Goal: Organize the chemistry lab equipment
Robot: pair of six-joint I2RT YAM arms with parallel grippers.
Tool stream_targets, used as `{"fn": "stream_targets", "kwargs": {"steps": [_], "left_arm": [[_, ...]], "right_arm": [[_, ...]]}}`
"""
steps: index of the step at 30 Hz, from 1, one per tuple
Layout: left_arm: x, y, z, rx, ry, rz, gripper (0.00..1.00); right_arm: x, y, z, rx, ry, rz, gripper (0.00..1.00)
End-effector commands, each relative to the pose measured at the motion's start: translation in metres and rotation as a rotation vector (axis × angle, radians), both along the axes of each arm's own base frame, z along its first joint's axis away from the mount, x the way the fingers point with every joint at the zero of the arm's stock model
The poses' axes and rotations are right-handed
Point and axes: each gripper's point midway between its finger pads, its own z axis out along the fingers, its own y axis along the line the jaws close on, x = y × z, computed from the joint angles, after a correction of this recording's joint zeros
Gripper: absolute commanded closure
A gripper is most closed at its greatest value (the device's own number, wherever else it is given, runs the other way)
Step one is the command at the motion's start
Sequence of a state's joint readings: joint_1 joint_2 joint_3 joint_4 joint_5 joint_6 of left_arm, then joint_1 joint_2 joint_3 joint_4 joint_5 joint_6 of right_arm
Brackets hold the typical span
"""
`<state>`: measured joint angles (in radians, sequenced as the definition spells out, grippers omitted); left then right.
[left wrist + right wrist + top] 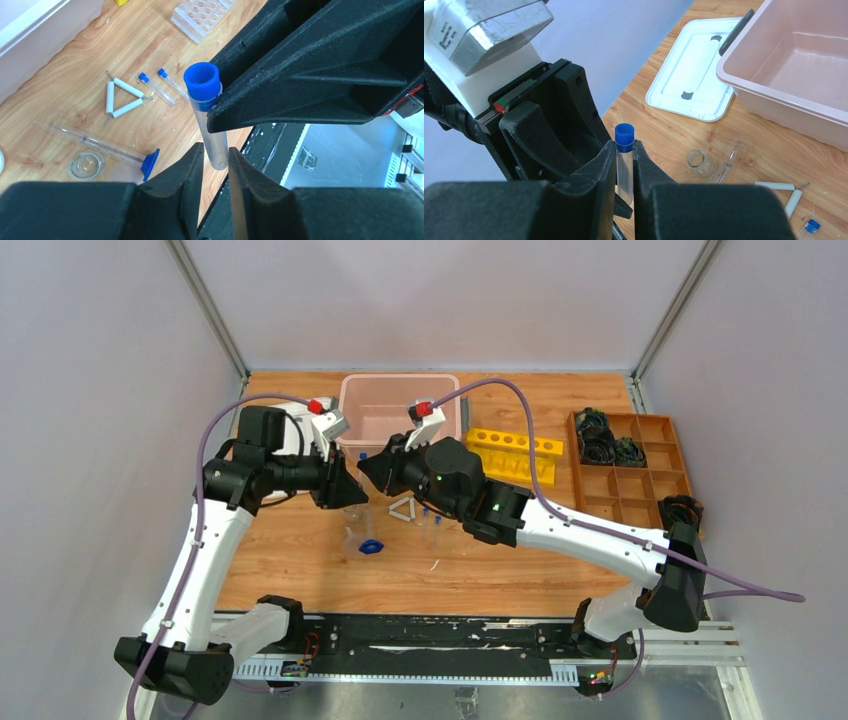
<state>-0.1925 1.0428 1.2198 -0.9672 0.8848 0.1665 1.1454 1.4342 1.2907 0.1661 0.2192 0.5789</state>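
My right gripper (625, 160) is shut on a clear blue-capped tube (625, 170), held upright above the table just below its cap. My left gripper (216, 157) is open, with its fingertips close on either side of the tube's rounded lower end (217, 145). The two grippers meet in the top view, left (345, 485) and right (372, 472). On the wood below lie a white triangle frame (122, 97), two more blue-capped tubes (157, 87), a small glass beaker (86, 165), a blue piece (150, 164) on the end of a lying clear cylinder, and a clear tube rack (202, 17).
A pink bin (400, 410) stands at the back centre, with a white lid (694, 82) flat to its left. A yellow rack (515, 455) and a wooden compartment tray (630, 470) holding dark items are at the right. Grey walls enclose the table.
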Motion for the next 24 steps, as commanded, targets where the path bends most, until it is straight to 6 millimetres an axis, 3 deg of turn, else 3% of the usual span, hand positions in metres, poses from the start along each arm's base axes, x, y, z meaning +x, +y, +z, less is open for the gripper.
{"fn": "stream_targets", "kwargs": {"steps": [1, 5, 8, 16, 24], "left_arm": [[0.001, 0.001, 0.004, 0.006, -0.052, -0.007, 0.76], [0.001, 0.006, 0.005, 0.039, -0.115, -0.001, 0.99], [0.003, 0.012, 0.003, 0.074, -0.165, 0.007, 1.0], [0.002, 0.021, -0.005, 0.144, -0.247, -0.006, 1.0], [0.002, 0.025, -0.009, 0.17, -0.25, -0.004, 1.0]], "right_arm": [[-0.002, -0.002, 0.014, 0.047, -0.021, -0.021, 0.87], [0.001, -0.005, 0.002, -0.029, 0.027, -0.011, 0.59], [0.004, -0.008, -0.004, -0.111, 0.087, 0.021, 0.49], [-0.005, 0.002, -0.013, -0.231, 0.236, 0.237, 0.47], [0.0, 0.009, -0.011, -0.283, 0.23, 0.269, 0.48]]}}
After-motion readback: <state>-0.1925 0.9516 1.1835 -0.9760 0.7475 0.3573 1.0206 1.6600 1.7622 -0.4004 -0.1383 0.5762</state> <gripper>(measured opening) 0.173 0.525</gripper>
